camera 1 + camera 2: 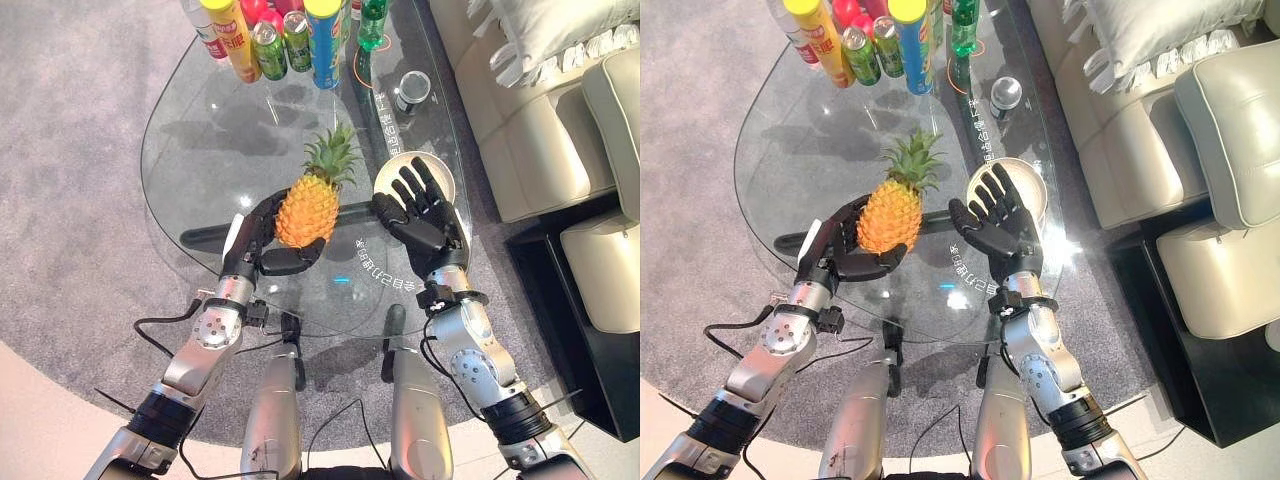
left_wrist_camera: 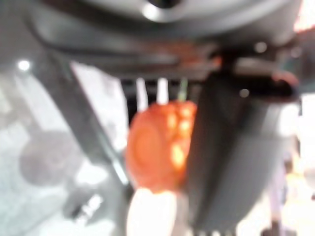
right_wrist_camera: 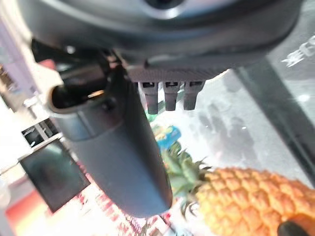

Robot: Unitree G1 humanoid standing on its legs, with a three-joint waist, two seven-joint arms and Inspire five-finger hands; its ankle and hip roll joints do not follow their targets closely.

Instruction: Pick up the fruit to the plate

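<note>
Left hand point(image 1: 262, 240) curled round the pineapple point(image 1: 308, 208), gripping its orange body well above the glass table point(image 1: 200, 150), leafy crown tilted toward the cans point(image 1: 283, 42) and bottles. Right hand point(image 1: 420, 215) spread flat with straight fingers, holding nothing, over the near edge of the plate point(image 1: 392, 172), just beside the fruit.

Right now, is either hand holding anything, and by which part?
The left hand holds the pineapple by the lower half of its body, thumb curled under its base. The right hand is open over the plate, holding nothing.
</note>
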